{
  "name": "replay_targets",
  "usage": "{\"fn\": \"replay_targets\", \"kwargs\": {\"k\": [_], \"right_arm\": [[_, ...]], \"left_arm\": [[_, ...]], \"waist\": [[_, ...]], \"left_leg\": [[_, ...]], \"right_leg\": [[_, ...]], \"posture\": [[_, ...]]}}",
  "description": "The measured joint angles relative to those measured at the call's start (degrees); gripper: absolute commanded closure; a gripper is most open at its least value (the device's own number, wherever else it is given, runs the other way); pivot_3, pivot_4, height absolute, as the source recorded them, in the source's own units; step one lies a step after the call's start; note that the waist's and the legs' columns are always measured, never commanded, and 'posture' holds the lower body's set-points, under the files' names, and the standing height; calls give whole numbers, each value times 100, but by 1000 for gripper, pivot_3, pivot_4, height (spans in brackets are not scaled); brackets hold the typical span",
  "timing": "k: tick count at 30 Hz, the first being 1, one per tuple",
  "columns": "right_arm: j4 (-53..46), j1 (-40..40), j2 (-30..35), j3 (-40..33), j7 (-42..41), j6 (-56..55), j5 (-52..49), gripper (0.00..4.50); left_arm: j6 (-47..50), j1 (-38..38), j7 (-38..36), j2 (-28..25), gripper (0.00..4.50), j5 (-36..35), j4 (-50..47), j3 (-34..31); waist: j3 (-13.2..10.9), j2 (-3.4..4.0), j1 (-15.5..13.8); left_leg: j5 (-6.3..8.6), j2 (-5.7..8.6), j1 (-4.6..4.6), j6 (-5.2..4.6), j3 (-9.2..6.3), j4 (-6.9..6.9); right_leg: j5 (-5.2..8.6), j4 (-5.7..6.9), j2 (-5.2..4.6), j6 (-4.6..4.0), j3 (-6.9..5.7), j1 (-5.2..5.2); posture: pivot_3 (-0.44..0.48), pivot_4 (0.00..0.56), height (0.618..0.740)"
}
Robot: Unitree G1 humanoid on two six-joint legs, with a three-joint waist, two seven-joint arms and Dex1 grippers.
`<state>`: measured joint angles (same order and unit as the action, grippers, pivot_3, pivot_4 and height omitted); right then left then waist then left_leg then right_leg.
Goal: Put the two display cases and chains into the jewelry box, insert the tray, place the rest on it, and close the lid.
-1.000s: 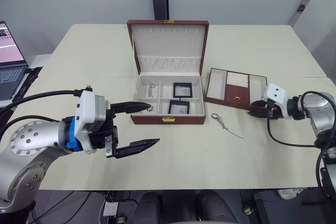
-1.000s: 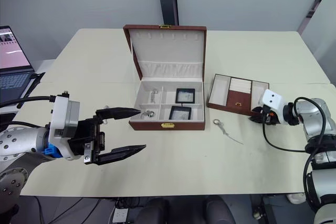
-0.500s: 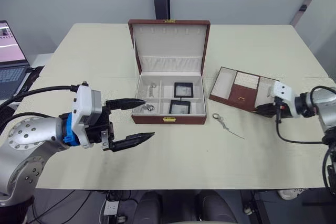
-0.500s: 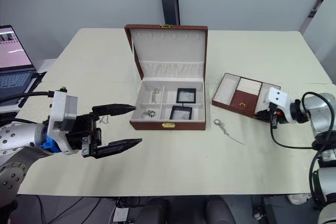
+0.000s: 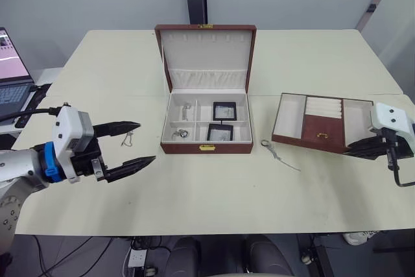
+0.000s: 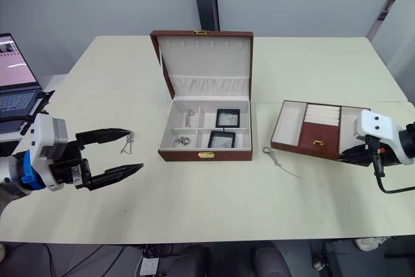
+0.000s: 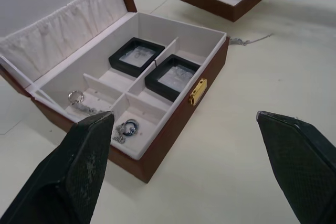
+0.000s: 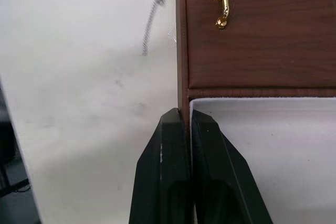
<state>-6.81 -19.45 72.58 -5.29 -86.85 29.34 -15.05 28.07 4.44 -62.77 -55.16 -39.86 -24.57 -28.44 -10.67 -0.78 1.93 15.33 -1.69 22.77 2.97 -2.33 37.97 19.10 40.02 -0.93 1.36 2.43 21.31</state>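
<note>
The jewelry box (image 5: 206, 148) stands open mid-table, its lid (image 5: 205, 53) upright. Both display cases (image 5: 225, 110) (image 5: 220, 132) lie in its right compartments, and chains (image 5: 186, 109) (image 5: 179, 134) lie in the left ones. One chain (image 5: 275, 155) lies on the table right of the box, another (image 5: 128, 138) to its left. My left gripper (image 5: 146, 141) hangs open and empty beside that left chain. To the right of the box, my right gripper (image 8: 185, 115) is shut on the tray's (image 5: 322, 131) front wall, near its right end. The tray is lifted off the table.
A laptop (image 5: 13, 76) sits off the table's left side. The table's front edge runs well in front of both grippers. Bare table stretches in front of the box and between the box and the tray.
My left arm has pulled back to the left, away from the box, uncovering the chain on the table. My right gripper has drawn the tray rightward and lifted it.
</note>
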Motion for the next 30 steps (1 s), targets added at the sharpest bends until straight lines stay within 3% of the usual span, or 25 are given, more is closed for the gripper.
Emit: {"fn": "replay_targets", "kwargs": {"k": [6, 12, 21, 30], "right_arm": [[-931, -661, -82, 352, 113, 683, -456, 4483], [-1054, -1804, -953, 1421, 555, 1355, -401, 4483], [-296, -3074, -2547, 2842, 1142, 1732, 117, 4483], [571, -3551, -3404, 3294, 1360, 1596, 495, 4483]], "left_arm": [[-39, 117, -181, -64, 0, 133, 107, -114], [-83, 117, -165, -69, 0, 209, 191, -176], [-75, 161, -145, -69, 0, 223, 212, -336], [11, 208, -80, -69, 0, 219, 195, -493]], "waist": [[-1, -1, -11], [-2, -2, -4], [-3, -4, -1], [-2, -6, -5]], "left_leg": [[0, 1, 2, 0, -2, 1], [0, 0, 10, 0, -5, -1], [0, 1, 10, 0, -7, 0], [0, 2, 12, 0, -11, 1]], "right_leg": [[0, -3, -2, 0, -3, 0], [0, -3, -1, 0, -2, 9], [0, 0, -3, 0, -6, 11], [0, 0, -4, 0, -10, 12]], "posture": [[0, 150, 740], [0, 150, 740], [0, 150, 740], [0, 150, 740]]}}
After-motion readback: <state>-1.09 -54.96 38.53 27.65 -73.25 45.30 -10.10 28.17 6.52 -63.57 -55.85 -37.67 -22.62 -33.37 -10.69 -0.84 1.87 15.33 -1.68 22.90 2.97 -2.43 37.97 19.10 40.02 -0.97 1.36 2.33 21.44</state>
